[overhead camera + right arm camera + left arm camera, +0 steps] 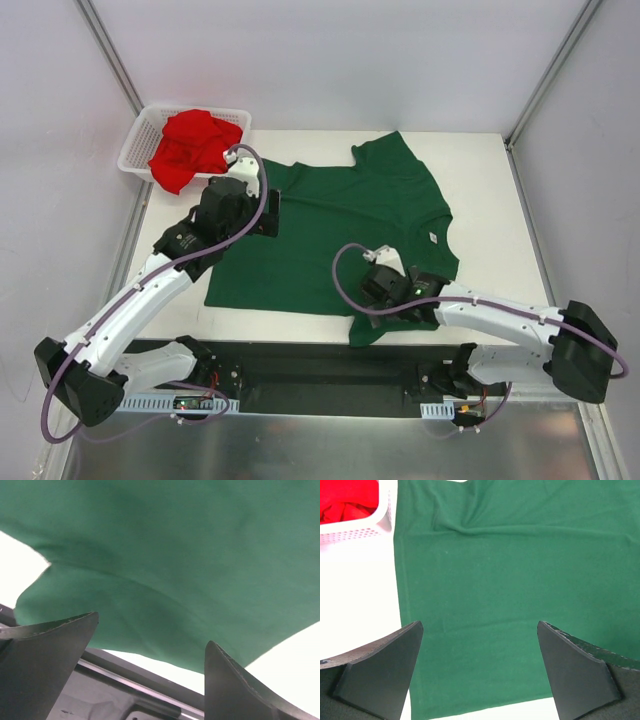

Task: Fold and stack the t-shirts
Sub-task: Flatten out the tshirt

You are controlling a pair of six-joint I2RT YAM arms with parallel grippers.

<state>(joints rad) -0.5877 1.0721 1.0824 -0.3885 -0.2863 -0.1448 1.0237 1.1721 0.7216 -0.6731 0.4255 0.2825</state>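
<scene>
Right gripper and left gripper both spread wide, holding nothing, over the dark green t-shirt.
The shirt lies flat on the white table, its near sleeve at the near edge; at the far left corner the red t-shirt sits crumpled in a white mesh basket; pale walls enclose the table.

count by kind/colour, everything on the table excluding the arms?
white mesh basket: 1
red t-shirt, heaped in the basket: 1
dark green t-shirt, spread flat: 1
total: 3
</scene>
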